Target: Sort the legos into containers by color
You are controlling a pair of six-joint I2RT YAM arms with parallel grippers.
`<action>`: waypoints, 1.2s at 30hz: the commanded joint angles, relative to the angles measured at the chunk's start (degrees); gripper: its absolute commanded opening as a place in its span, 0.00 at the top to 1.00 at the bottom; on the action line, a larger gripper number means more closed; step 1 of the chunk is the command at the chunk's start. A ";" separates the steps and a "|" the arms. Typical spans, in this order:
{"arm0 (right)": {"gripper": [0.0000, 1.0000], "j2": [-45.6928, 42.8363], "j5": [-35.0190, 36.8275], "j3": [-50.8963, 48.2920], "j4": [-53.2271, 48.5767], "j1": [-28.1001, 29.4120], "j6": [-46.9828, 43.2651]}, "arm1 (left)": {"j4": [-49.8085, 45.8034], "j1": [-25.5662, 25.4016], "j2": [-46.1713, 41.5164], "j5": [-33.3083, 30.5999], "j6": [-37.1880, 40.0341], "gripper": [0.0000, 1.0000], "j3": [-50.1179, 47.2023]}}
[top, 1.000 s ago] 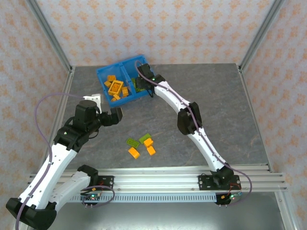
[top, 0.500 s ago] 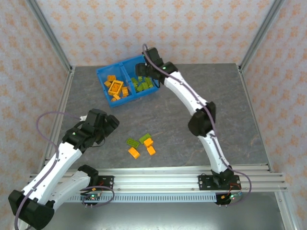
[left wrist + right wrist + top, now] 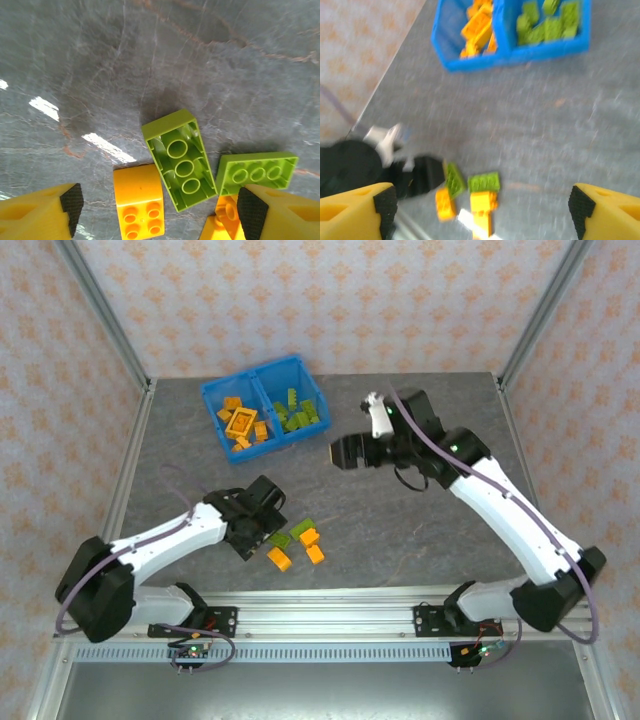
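- Arms have traded places within the last second: the right gripper (image 3: 481, 206) has drawn back from the blue bin (image 3: 300, 436) and hangs over the table (image 3: 400, 540), jaws spread wide with nothing between them. Its drop on the green side looks finished.
- Meanwhile the left gripper (image 3: 160, 207) has swung down over the loose pile (image 3: 296, 543). Its jaws stand apart, straddling bricks and clamping none.
- Between its pads lie an upturned green brick (image 3: 180, 160) and, just beside it, an orange brick (image 3: 137, 200). A second green brick (image 3: 257, 172) sits close to the right pad.
- The bin stands toward the back of the table, well apart from the pile. Its left half holds orange bricks (image 3: 262, 432) and the hollow frame (image 3: 241, 422); its right half holds green ones (image 3: 298, 412).
- By my count five bricks remain loose, two green and three orange, so the sort is mostly done.
- Crowding is the obstacle: closing here could catch two colours together. The way from pile to bin looks free.
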 commanded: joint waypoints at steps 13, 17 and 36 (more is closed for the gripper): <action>0.03 -14.04 -5.91 -10.59 -7.64 0.45 -0.09 | 6.47 -0.60 8.89 -2.27 -5.64 0.48 -0.55; 0.03 -13.30 -6.00 -9.98 -7.14 0.44 -0.37 | 6.34 -0.62 9.52 -3.06 -5.37 0.55 -0.94; 0.04 -16.89 2.64 -10.45 -3.07 0.42 5.33 | -1.89 5.98 10.63 -10.23 12.96 0.96 25.39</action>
